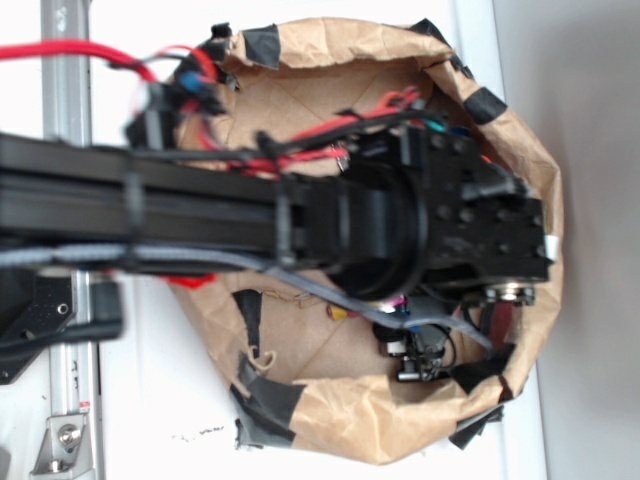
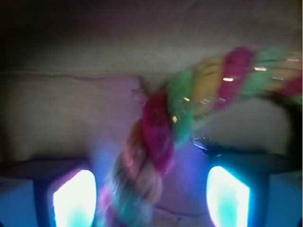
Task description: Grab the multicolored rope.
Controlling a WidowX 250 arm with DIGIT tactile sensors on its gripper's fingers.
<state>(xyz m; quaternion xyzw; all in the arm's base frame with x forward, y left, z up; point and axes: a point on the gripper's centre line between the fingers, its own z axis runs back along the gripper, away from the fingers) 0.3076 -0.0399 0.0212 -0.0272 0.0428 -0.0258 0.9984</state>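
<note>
The multicolored rope (image 2: 163, 130) fills the wrist view, a thick twisted cord of red, green, yellow and orange strands. It runs from the upper right down between my fingers, blurred at its lower end. My gripper (image 2: 151, 201) is open, and its glowing left pad (image 2: 75, 198) and right pad (image 2: 227, 196) stand either side of the rope with gaps. In the exterior view my black arm (image 1: 440, 225) reaches over the brown paper bag (image 1: 400, 425) and hides the fingers. Only a small coloured bit of the rope (image 1: 338, 312) peeks out there.
The bag's rolled rim, patched with black tape (image 1: 265, 400), rings a mouth much wider than the arm. Something red (image 1: 190, 283) shows at the bag's left edge under the arm. Red and black cables (image 1: 300, 140) run along the arm. A metal rail (image 1: 65, 400) runs down the left side.
</note>
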